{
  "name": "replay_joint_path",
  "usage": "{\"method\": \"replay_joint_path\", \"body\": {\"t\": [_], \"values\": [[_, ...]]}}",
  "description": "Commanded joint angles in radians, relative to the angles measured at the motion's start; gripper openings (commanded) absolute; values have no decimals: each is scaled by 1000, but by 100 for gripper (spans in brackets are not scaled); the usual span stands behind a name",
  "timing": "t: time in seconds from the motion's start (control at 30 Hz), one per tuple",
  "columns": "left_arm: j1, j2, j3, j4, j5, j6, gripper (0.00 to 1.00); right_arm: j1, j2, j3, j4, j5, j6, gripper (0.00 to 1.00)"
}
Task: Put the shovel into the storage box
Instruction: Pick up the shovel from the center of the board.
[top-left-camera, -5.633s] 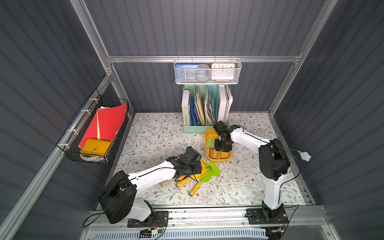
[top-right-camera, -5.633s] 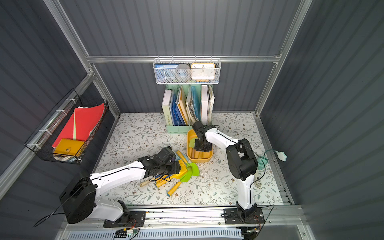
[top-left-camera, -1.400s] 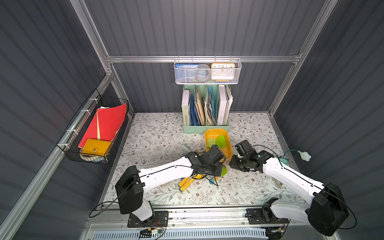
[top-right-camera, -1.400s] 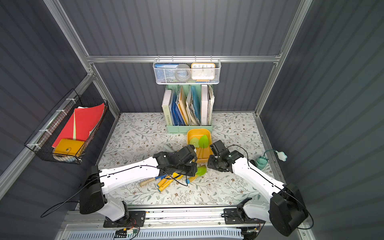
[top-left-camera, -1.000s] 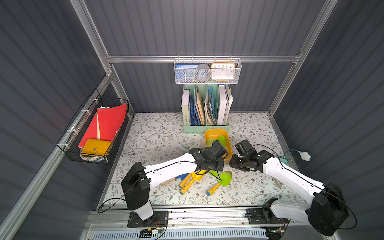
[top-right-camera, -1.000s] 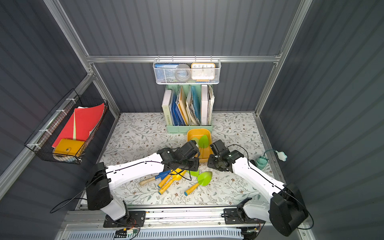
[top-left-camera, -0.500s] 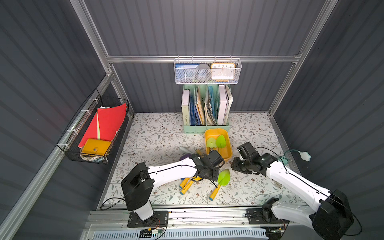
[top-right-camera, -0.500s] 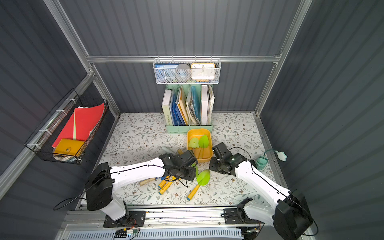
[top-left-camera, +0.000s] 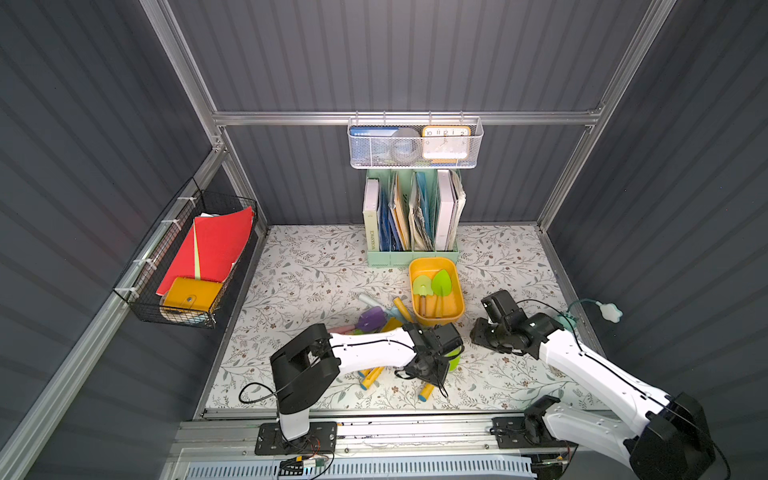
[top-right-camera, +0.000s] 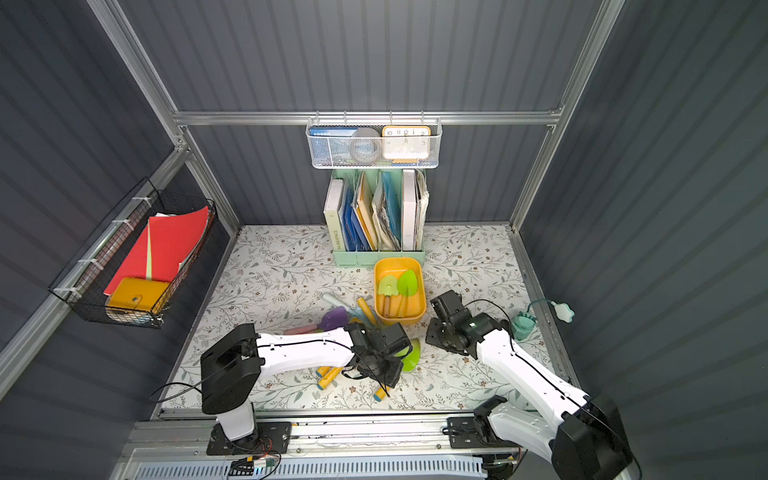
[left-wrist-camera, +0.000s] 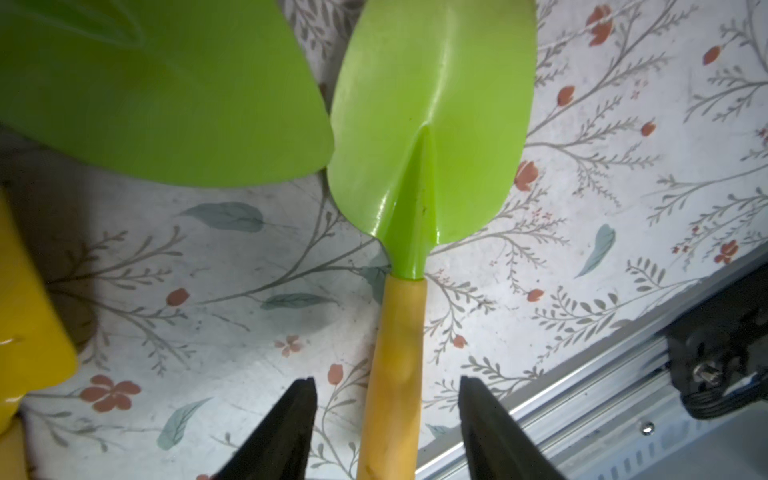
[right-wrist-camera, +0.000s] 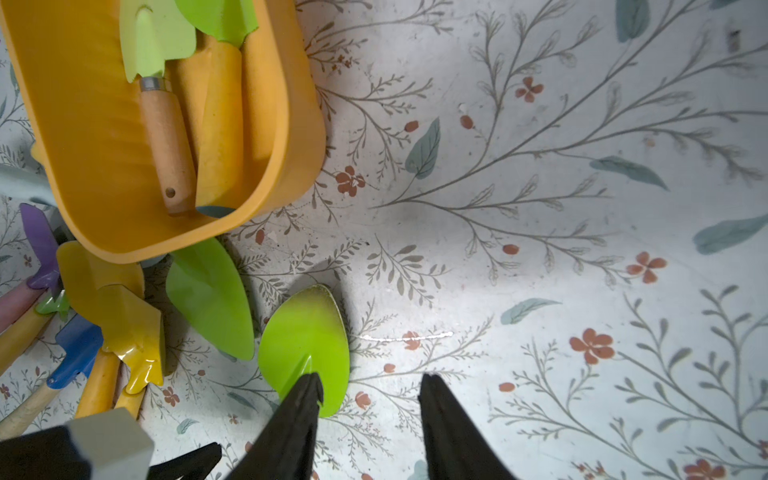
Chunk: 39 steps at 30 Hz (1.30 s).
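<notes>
The job is partly done: two green-bladed shovels (top-left-camera: 432, 286) lie side by side inside the storage box (top-left-camera: 432, 265), handles pointing toward the robot, with room beside them. The shovel (left-wrist-camera: 419, 174) in hand now, a bright green blade on a yellow handle, lies flat on the surface just in front of the box and is not yet lifted. In the left wrist view, the left gripper (left-wrist-camera: 386, 380) straddles its handle with the jaws apart and a gap on each side, so it grips nothing. The right gripper (right-wrist-camera: 372, 376) hovers over the bare surface beside the box, jaws parted and empty. What remains, as I judge it, is to close on the handle, lift, carry the shovel over the rim and release it. A heap of other tools (right-wrist-camera: 120, 316) lies next to the box, including another green blade (right-wrist-camera: 208, 299), so more trips seem likely.
</notes>
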Motion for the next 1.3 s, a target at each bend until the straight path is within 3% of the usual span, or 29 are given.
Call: {"method": "replay_joint_path", "body": {"t": [0.0,0.33,0.67,0.93,1.07,1.27], "values": [[-12,30,35,-46,4,17,57,-10,-16,-30,-8,15,4,45],[-24,88,41,-29,-1,26,40,-16,-1,-55,13,-15,10,44],[-26,81,54,-2,-5,31,14,-16,-7,-61,16,-16,16,44],[-25,23,109,6,-18,40,11,-24,-44,-27,-27,12,11,44],[-16,-2,203,-5,-41,28,10,-27,-81,-28,-30,24,19,44],[62,1,286,27,-60,27,10,-28,-105,-32,-28,25,25,44]]}}
